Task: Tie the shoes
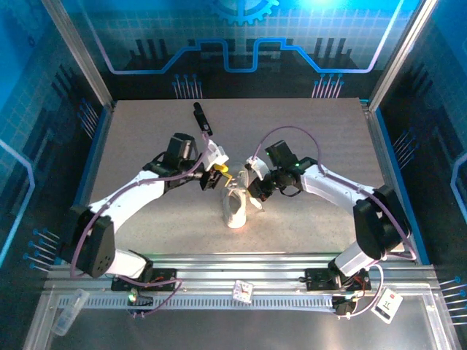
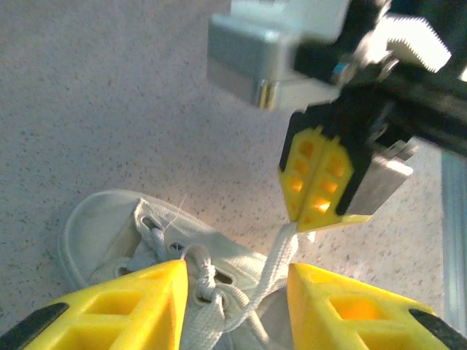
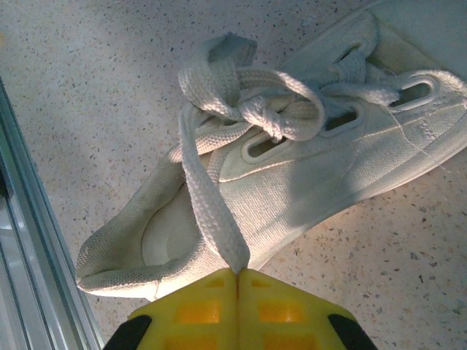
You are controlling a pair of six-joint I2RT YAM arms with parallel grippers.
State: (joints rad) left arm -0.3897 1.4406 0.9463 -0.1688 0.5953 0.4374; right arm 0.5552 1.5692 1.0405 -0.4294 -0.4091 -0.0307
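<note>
The white sneaker (image 1: pixel 235 208) lies mid-table, toe toward the back. Both grippers hover over its laced middle. In the right wrist view the shoe (image 3: pixel 314 175) stands upright, its laces bunched in a loose knot (image 3: pixel 270 117). One flat lace (image 3: pixel 211 204) runs from the knot into my right gripper (image 3: pixel 237 273), which is shut on it. My left gripper (image 2: pixel 237 271) stands open above the shoe (image 2: pixel 109 226), the knot (image 2: pixel 204 281) and a lace strand (image 2: pixel 281 255) lying between its fingers, ungripped. That strand rises into the right gripper (image 2: pixel 306 219).
A small black bar-shaped object (image 1: pixel 198 115) lies at the back of the speckled table (image 1: pixel 146 131). An aluminium rail (image 3: pixel 29 277) runs close to the shoe's heel. Metal framing (image 1: pixel 241 266) borders the near edge, with posts at both sides.
</note>
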